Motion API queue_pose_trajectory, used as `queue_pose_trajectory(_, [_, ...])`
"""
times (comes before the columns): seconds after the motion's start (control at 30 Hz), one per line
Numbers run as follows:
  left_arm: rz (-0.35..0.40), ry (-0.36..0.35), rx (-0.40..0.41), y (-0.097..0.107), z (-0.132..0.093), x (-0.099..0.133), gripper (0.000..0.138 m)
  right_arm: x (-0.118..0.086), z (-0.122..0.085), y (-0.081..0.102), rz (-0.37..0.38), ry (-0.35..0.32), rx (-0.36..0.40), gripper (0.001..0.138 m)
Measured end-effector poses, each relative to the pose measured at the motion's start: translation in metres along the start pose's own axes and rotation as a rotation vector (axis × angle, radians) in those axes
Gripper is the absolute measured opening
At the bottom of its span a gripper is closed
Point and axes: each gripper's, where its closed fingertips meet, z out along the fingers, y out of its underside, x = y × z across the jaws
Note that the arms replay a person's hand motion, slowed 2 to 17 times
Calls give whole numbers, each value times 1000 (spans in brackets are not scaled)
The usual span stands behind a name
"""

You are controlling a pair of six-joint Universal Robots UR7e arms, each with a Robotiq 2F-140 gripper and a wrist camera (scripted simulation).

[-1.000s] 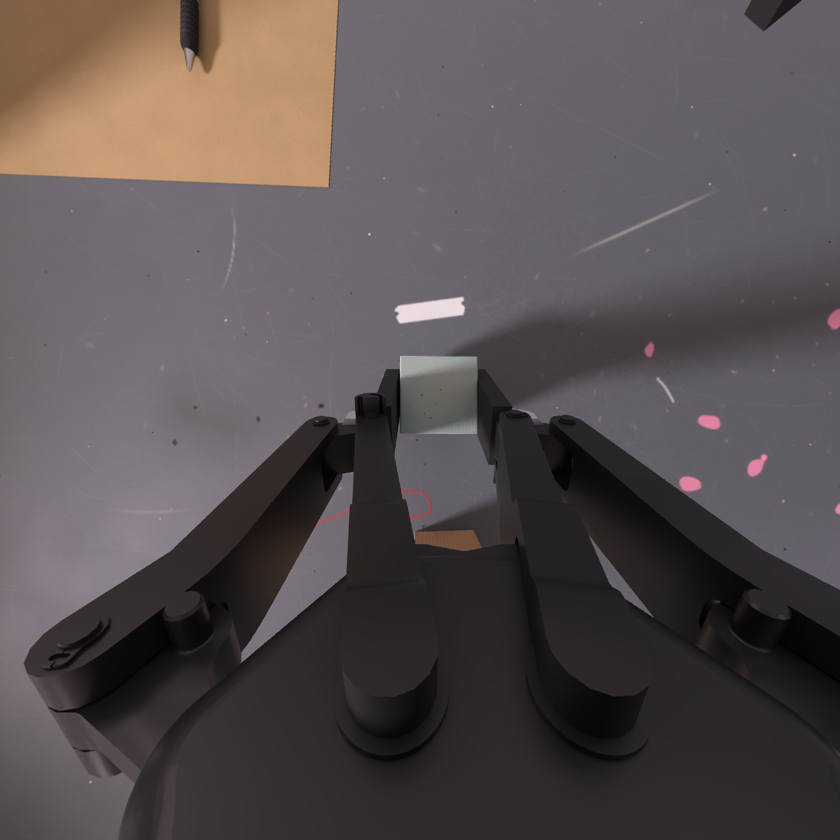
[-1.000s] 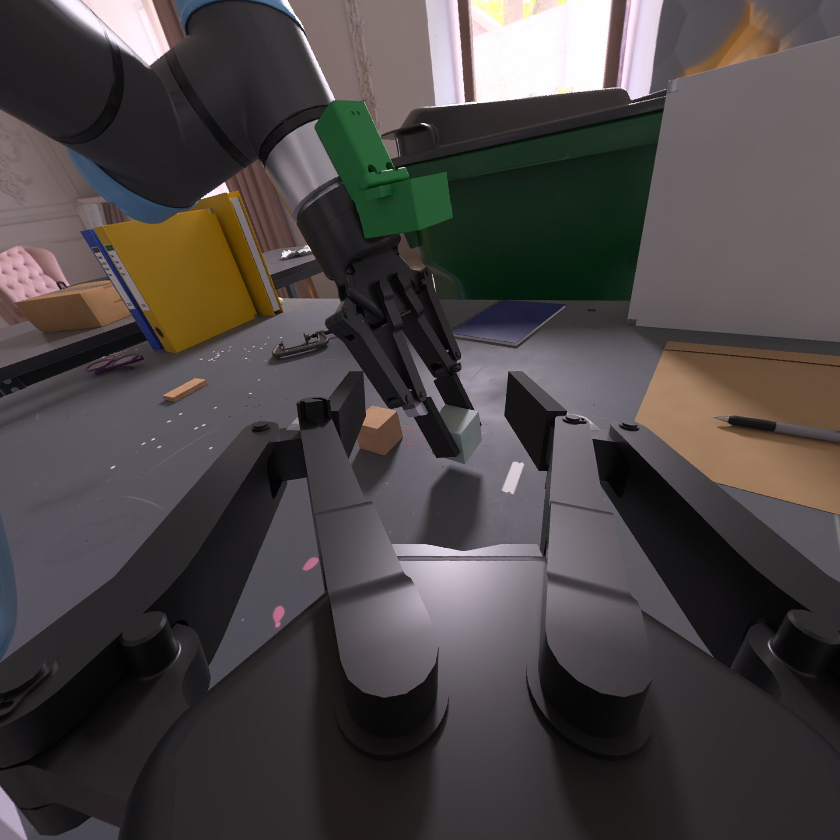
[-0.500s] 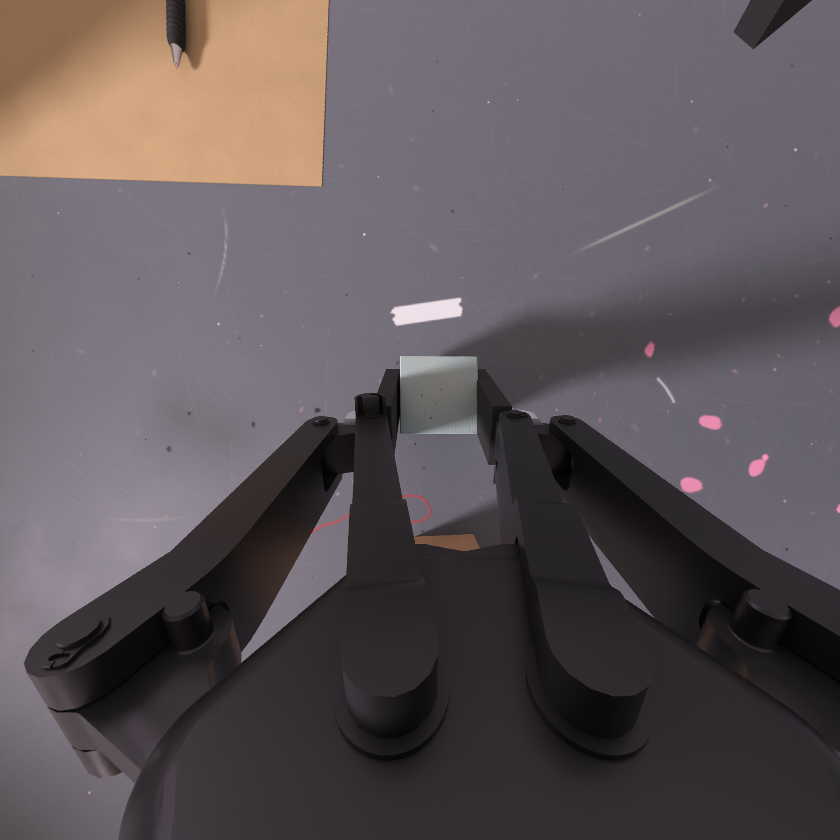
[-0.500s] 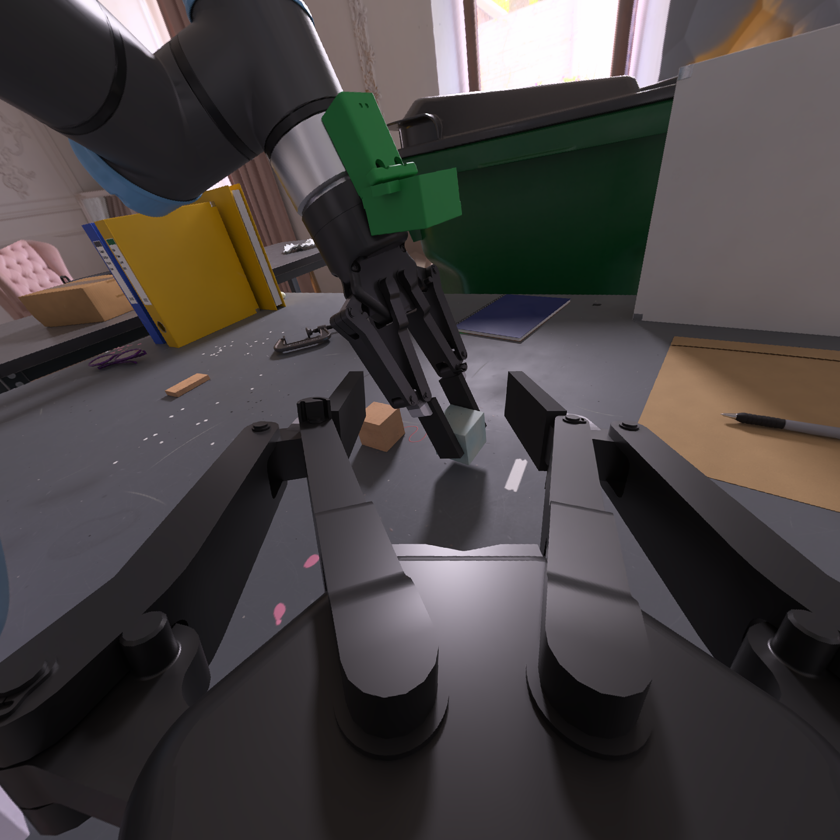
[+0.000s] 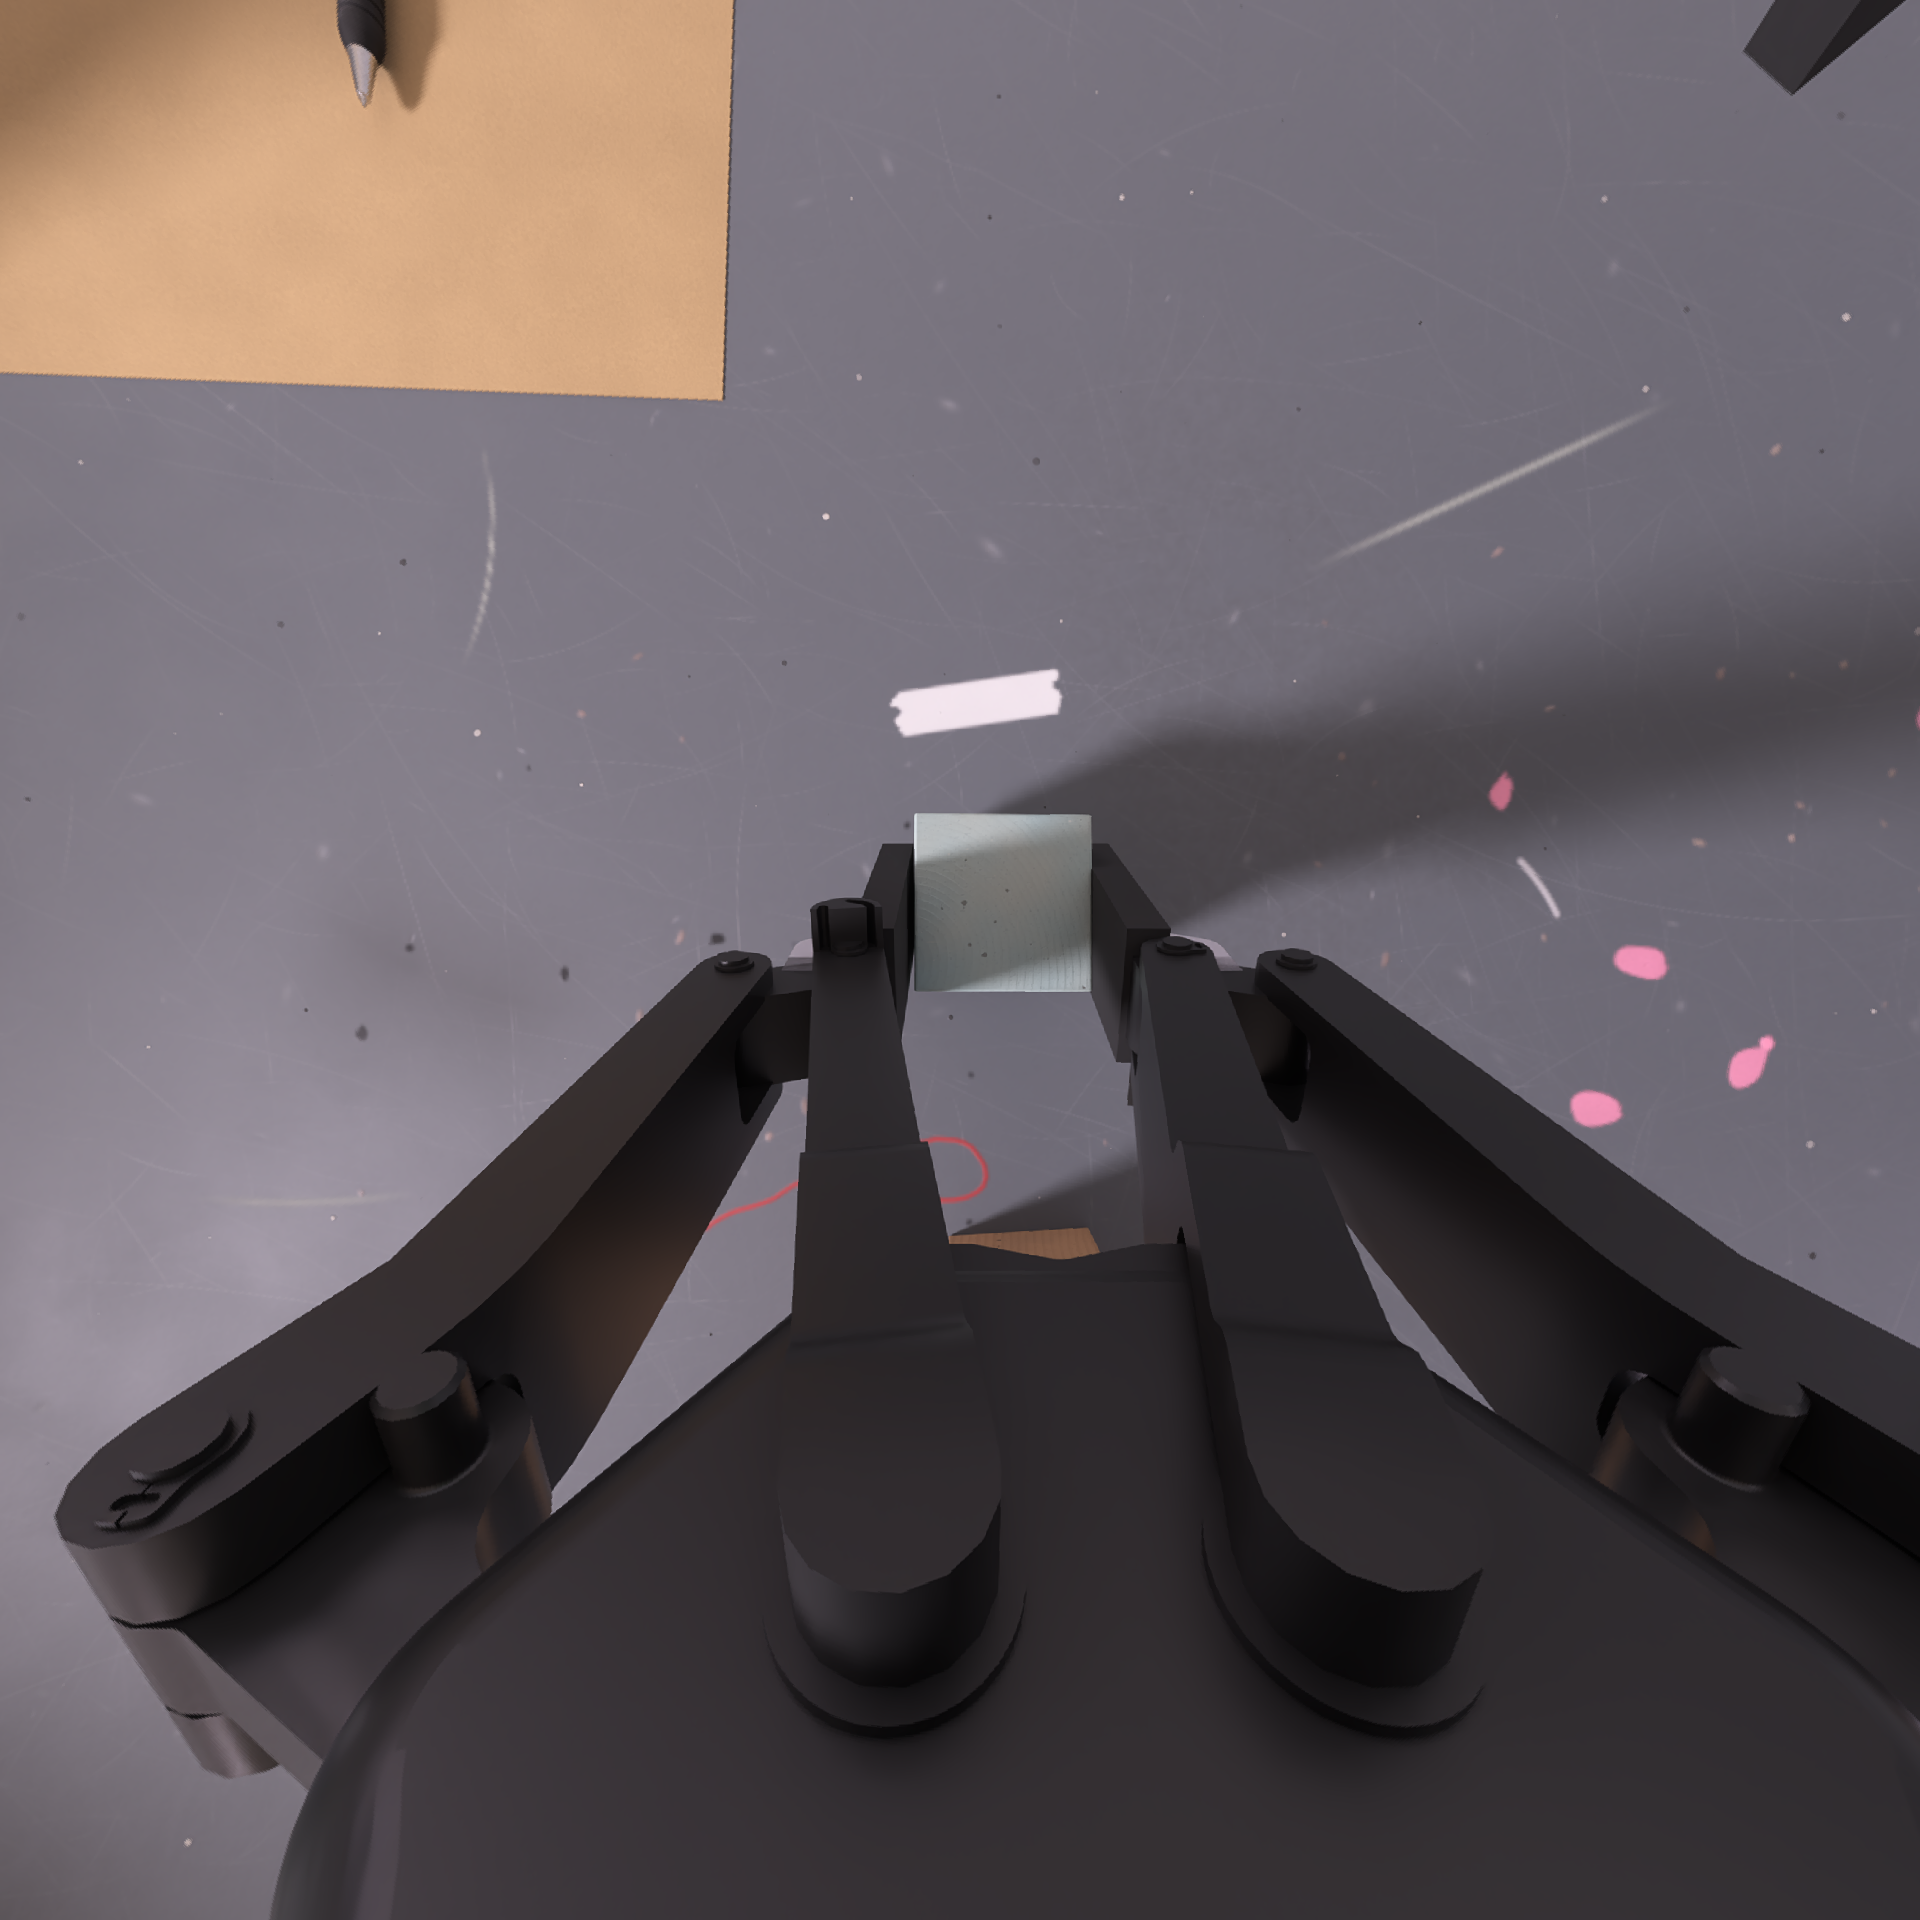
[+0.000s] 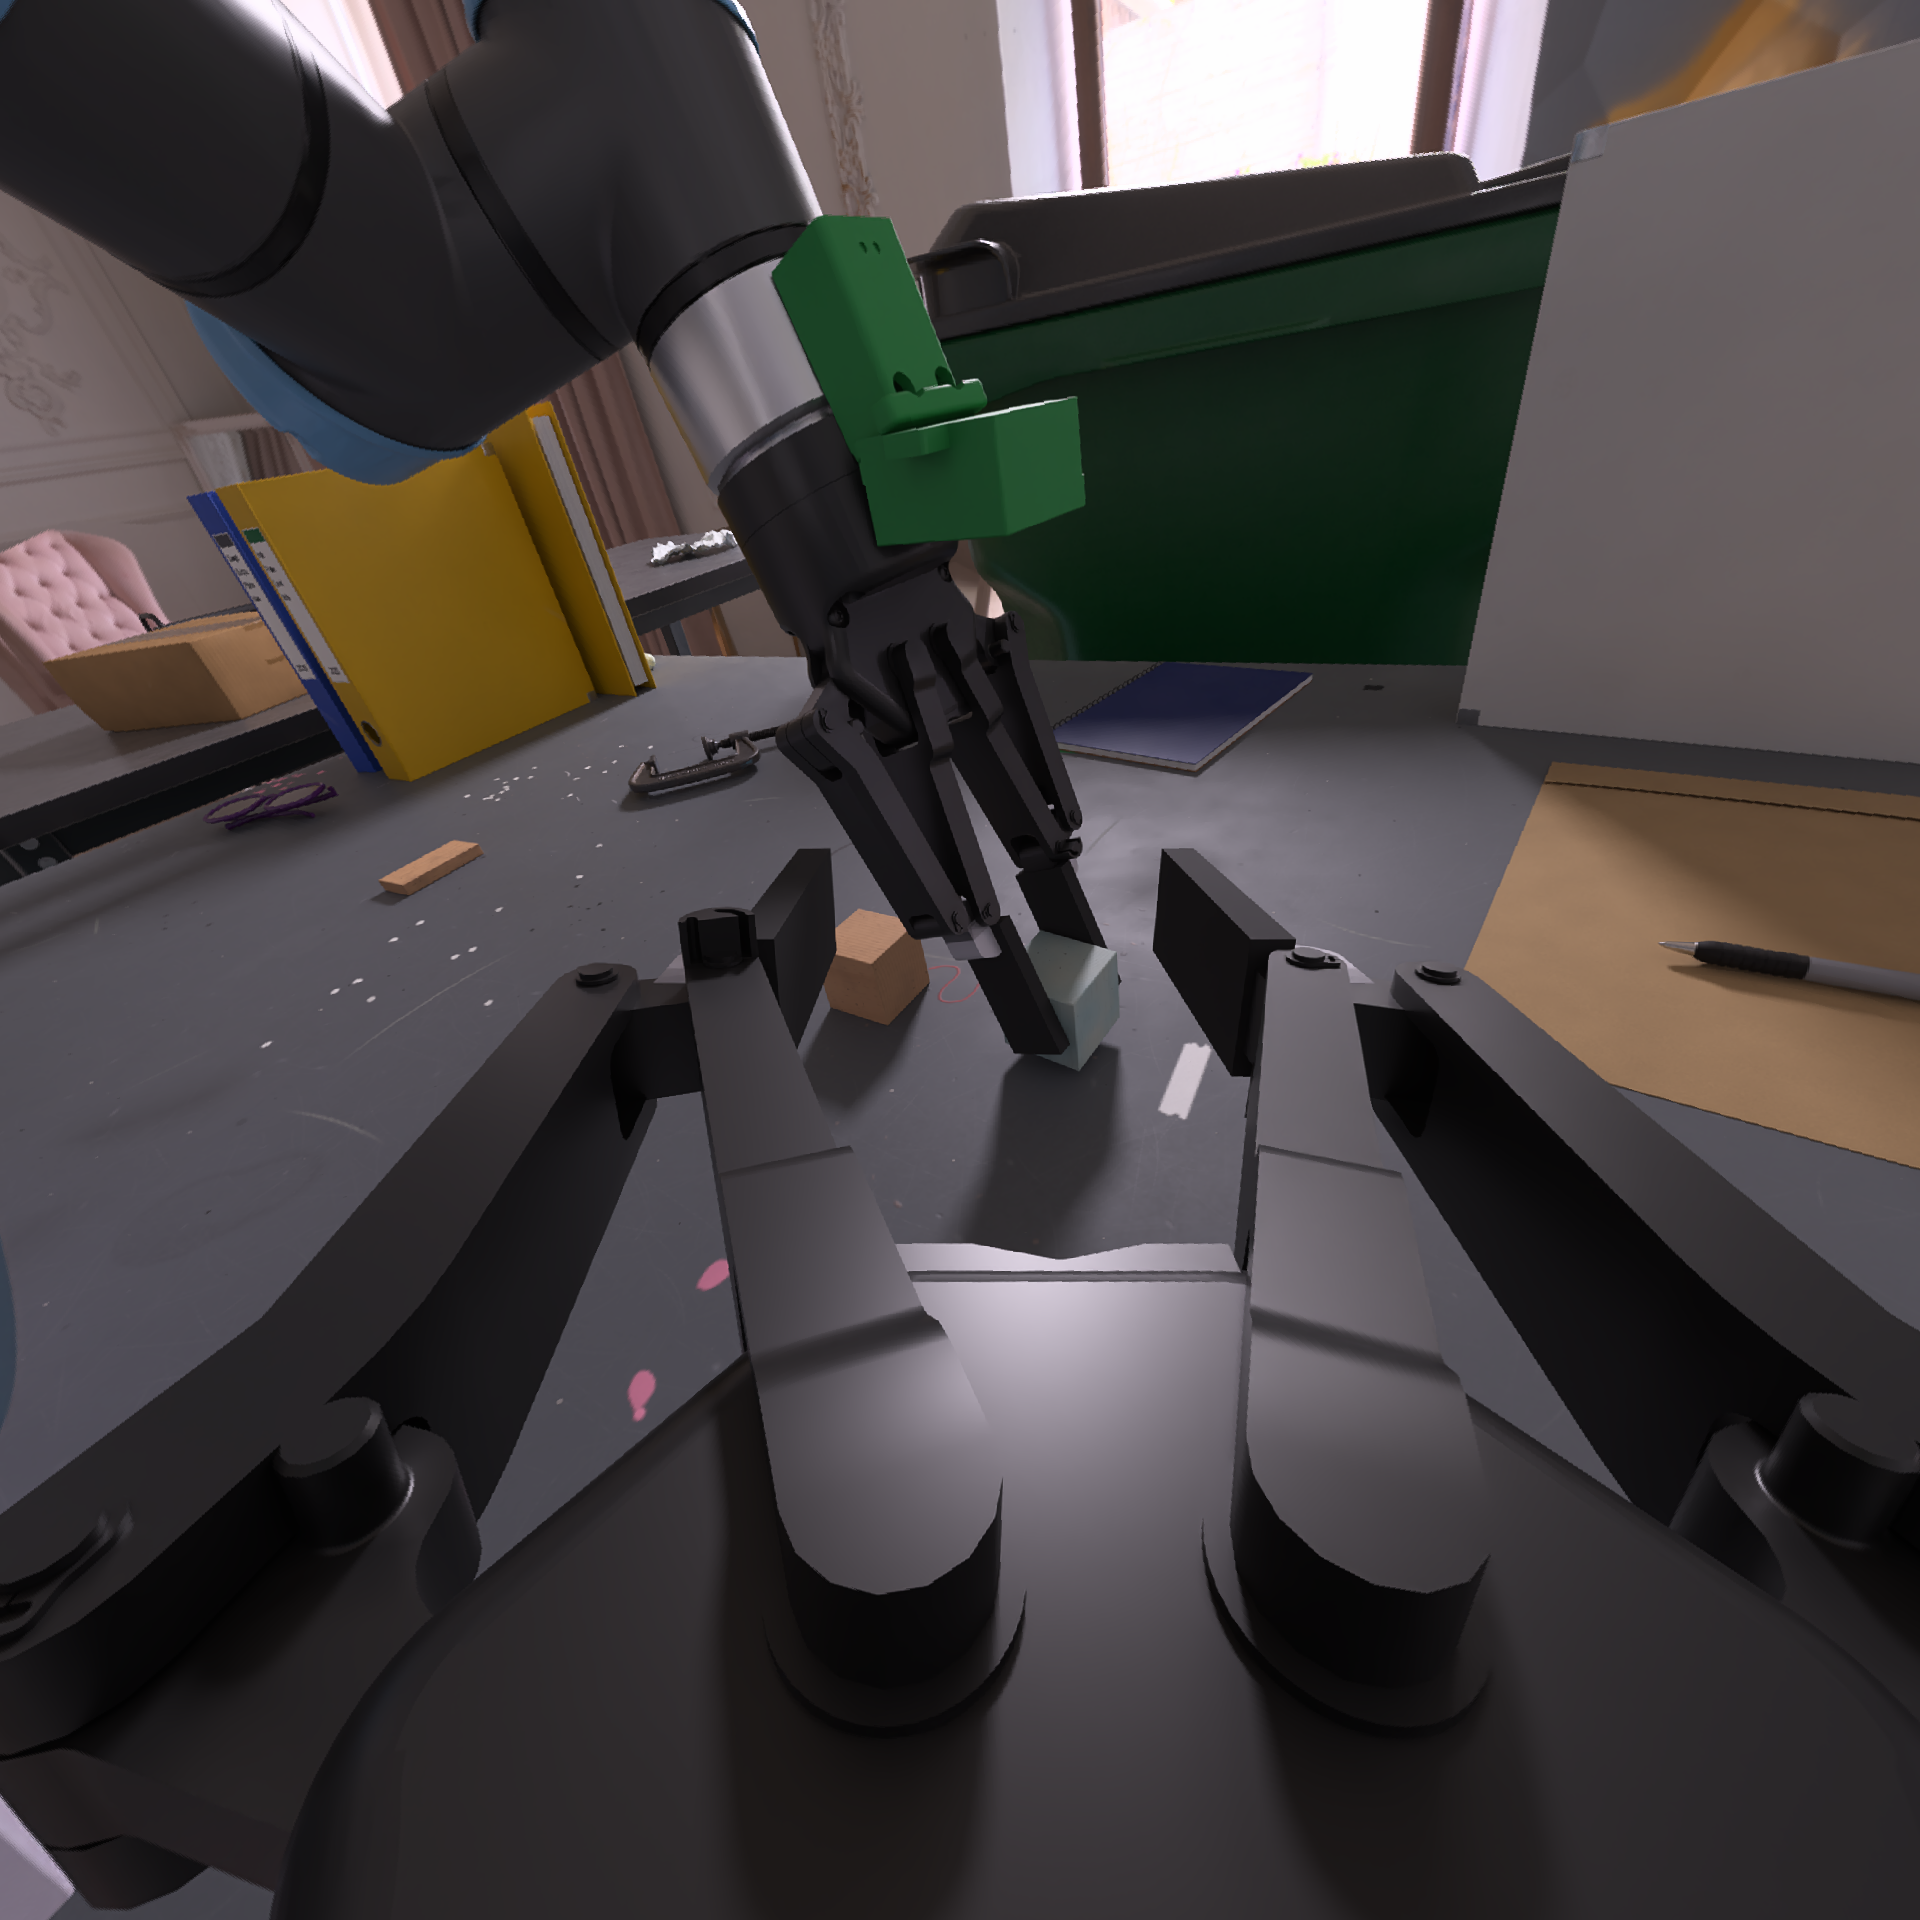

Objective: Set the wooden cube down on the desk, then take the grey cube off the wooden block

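My left gripper (image 5: 1003, 894) is shut on the pale grey cube (image 5: 1003, 902), which fills the gap between its fingertips. In the right wrist view the same gripper (image 6: 1049, 987) holds the grey cube (image 6: 1086, 1003) tilted, low over the dark desk (image 6: 312, 1091), with its lower corner close to the surface. The wooden cube (image 6: 878, 964) rests on the desk just left of it; a sliver of it (image 5: 1023, 1242) shows behind my left gripper's palm. My right gripper (image 6: 997, 935) is open and empty, hovering in front of both cubes.
A tan sheet (image 6: 1714, 935) with a pen (image 6: 1787, 968) lies at the right; it also shows in the left wrist view (image 5: 364, 208). Yellow binders (image 6: 436, 613), a clamp (image 6: 691, 767), a small wooden slat (image 6: 431, 868), a blue notebook (image 6: 1184, 712) and a green bin (image 6: 1247, 468) stand farther back. A white tape strip (image 6: 1182, 1081) lies near the grey cube.
My left gripper has carried the grey cube lower and a little to the right, away from the wooden cube. My right gripper has stayed open and nearly still.
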Motion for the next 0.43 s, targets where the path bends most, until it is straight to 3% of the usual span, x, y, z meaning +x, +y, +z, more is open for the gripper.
queue_pose_trajectory(0.43, [2, 17, -5, 2, 6, 1, 42, 0, 0, -1, -2, 2, 4, 82])
